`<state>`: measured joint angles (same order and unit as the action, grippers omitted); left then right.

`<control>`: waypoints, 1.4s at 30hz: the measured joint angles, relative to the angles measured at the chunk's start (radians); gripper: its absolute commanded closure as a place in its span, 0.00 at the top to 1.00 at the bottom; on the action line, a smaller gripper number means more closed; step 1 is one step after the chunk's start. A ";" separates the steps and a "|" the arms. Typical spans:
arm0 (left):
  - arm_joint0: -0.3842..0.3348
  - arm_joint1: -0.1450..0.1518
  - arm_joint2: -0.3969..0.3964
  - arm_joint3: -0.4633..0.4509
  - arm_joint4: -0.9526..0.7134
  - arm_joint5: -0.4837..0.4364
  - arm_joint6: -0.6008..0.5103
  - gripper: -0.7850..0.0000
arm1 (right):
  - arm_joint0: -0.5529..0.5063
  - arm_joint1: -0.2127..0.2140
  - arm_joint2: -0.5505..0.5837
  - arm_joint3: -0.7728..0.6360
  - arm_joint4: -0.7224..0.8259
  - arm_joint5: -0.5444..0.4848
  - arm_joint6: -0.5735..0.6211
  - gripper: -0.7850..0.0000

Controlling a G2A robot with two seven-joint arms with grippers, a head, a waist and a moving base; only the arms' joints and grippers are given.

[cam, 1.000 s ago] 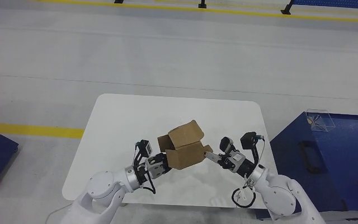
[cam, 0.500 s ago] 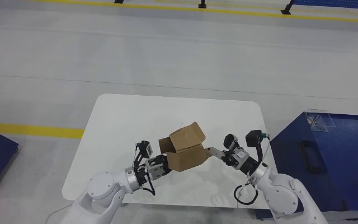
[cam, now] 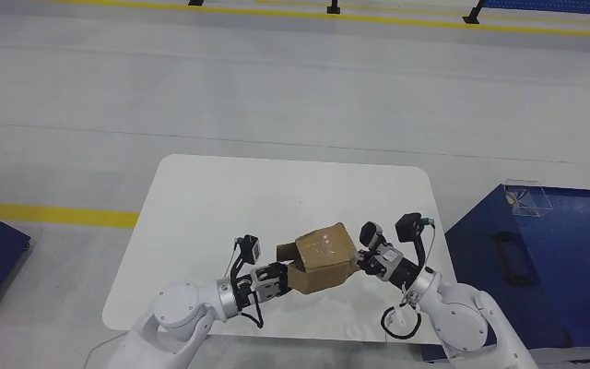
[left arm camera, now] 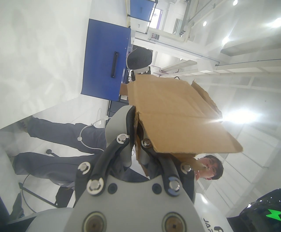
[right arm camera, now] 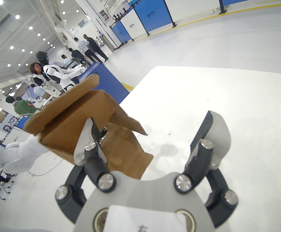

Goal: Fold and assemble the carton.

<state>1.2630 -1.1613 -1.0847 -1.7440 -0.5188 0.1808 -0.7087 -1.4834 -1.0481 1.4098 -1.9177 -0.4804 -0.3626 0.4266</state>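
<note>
Left gripper [cam: 281, 273] pinching carton [cam: 321, 256] flap at its 8 o'clock. Right gripper [right arm camera: 151, 123] jaws wide, one finger [right arm camera: 87, 134] against the 3 o'clock wall. Carton is at 5 o'clock of table [cam: 230, 194] centre. Suggest: press square along crease, left anchors firm.

A green lightning-bolt sign [left arm camera: 273, 214] glows on a black housing [left arm camera: 256, 208]. White print on the blue partition panels [right arm camera: 151, 15] and a banner [right arm camera: 8, 124] is too small to read, as are faint marks on the carton [cam: 323, 249].
</note>
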 measured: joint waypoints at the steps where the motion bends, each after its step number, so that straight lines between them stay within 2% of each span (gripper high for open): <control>1: 0.000 0.000 0.000 0.001 0.001 0.000 0.002 0.00 | 0.004 -0.001 -0.005 0.002 -0.002 0.002 -0.002 1.00; 9: 0.008 -0.001 -0.017 0.006 -0.015 -0.020 0.038 0.00 | 0.010 -0.002 0.015 0.015 0.019 -0.002 -0.023 1.00; 18: 0.012 -0.003 -0.043 0.020 -0.053 -0.029 0.062 0.00 | -0.042 0.004 0.080 0.019 0.044 -0.011 -0.018 1.00; 29: 0.002 -0.007 -0.021 0.020 -0.038 -0.025 0.051 0.00 | 0.033 -0.012 -0.059 0.046 -0.014 0.015 -0.016 1.00; 36: 0.000 -0.008 -0.025 0.027 -0.044 -0.025 0.051 0.00 | 0.049 -0.015 -0.040 0.066 -0.031 0.039 -0.060 1.00; 42: 0.002 -0.009 -0.024 0.031 -0.047 -0.027 0.047 0.00 | 0.057 -0.016 -0.026 0.051 -0.201 0.111 -0.145 1.00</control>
<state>1.2654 -1.1702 -1.1091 -1.7132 -0.5660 0.1535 -0.6616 -1.4265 -1.0641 1.3837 -1.8664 -0.6812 -0.2515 0.2816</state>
